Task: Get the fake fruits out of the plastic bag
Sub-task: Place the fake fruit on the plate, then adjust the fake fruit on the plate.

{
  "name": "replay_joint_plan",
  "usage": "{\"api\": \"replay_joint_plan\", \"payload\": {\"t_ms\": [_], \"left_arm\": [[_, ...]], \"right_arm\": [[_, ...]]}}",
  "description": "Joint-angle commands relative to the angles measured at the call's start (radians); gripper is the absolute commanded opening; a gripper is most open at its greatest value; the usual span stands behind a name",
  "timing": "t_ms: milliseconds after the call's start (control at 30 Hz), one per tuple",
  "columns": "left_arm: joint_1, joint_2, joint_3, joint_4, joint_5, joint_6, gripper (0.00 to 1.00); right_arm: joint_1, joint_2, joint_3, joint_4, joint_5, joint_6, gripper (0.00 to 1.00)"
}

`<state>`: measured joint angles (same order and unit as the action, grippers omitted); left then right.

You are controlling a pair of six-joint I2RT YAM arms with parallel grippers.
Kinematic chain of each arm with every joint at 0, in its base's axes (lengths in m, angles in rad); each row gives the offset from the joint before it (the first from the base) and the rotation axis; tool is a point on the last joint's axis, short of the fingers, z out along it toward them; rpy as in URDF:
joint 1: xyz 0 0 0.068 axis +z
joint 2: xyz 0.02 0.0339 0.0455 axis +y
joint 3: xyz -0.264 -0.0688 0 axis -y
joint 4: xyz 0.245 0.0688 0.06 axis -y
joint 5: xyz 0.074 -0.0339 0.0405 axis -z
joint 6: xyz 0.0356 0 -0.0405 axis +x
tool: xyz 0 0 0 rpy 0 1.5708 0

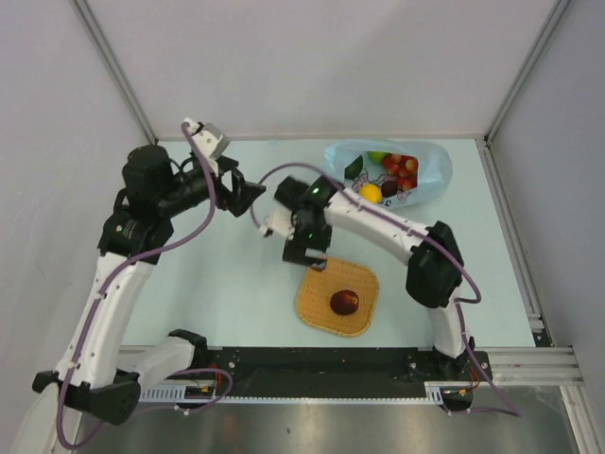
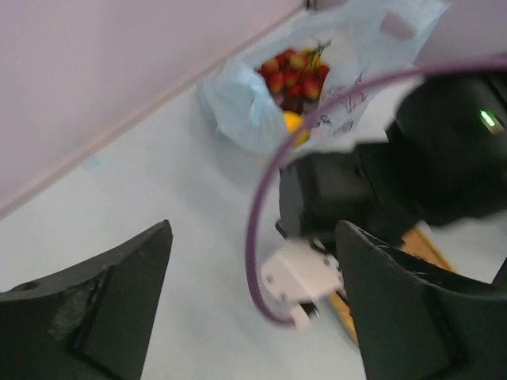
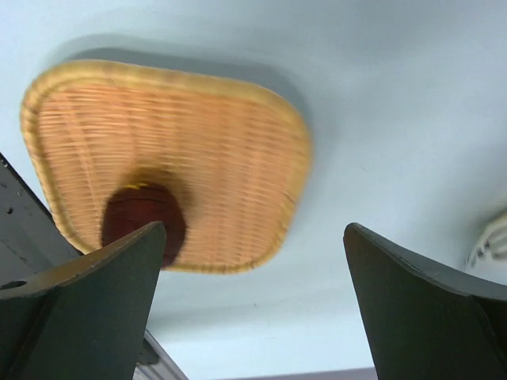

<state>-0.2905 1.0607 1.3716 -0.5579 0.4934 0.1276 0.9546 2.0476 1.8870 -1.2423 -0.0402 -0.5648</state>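
Right hand (image 3: 253, 229) — plum (image 3: 141, 215) nearby, unheld

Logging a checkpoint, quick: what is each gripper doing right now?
Left gripper: open, holding nothing.
Right gripper: open, holding nothing.

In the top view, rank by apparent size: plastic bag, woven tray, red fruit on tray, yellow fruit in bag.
1. plastic bag
2. woven tray, only slightly smaller
3. red fruit
4. yellow fruit, close to the red one; bag may hide part
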Motion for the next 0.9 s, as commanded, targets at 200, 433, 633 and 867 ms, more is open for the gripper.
{"api": "replay_joint_plan", "payload": {"t_ms": [200,433,633,867], "left_arm": [[-0.198,0.041,0.042,-0.134,0.156,0.104,1.0],[-0.496,0.217,-0.114,-0.125,0.03,0.303,1.0],[-0.66,0.473,-0.059,-0.122,-0.01,0.334,1.0],[-0.71,0.662,0.021,-0.065,-0.064,0.305,1.0]], "right_arm": [[-0.571,-0.204,0.187,0.018,-0.207,0.127,1.0],[-0.885,-0.296,0.267,0.223,-0.299,0.488,1.0],[-0.912,-0.413,0.219,0.245,-0.165,0.499,0.99],[-0.947,-0.573,0.066,0.247,-0.219,0.456,1.0]]}}
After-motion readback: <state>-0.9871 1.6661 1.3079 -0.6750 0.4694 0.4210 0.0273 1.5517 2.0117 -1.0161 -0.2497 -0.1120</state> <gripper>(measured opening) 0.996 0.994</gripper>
